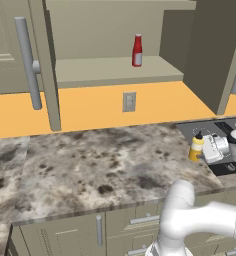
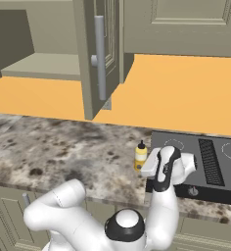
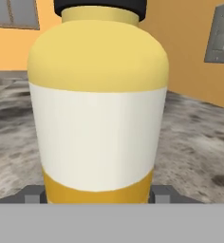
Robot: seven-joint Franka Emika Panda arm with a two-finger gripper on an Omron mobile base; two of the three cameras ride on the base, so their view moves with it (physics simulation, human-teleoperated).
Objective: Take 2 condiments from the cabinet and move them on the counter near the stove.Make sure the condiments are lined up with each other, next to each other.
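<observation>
Yellow bottle [image 3: 97,102] stands upright on the bench [image 1: 105,165], just beside the stove [image 2: 213,162] at its near left corner, and we see the claw [image 1: 215,148] grasping it: in the hand view the two dark fingertips [image 3: 34,194] sit either side of its base, tight against it. Red bottle [image 1: 137,50] waits well apart, upright on the cabinet [image 1: 115,70] shelf, with both doors swung open.

We judge the first risk to be in the letting go. If the claw opens while any sideways push remains, or pulls back at a slant, a fingertip could drag the squat bottle and tip it, or nudge it onto the black glass. The bottle's foot is near the stove's raised edge, so a small shove might leave it leaning. A second worry is the reach for the red bottle: the arm must rise between the open doors, and a wide swing could clip the long bar handle [image 1: 28,62] or knock the slim bottle over on the shelf. Placing it too far from the yellow one would break the line-up.

The yellow bottle's white band carries no writing or brand that we can read. The red bottle's label is too small to tell.
</observation>
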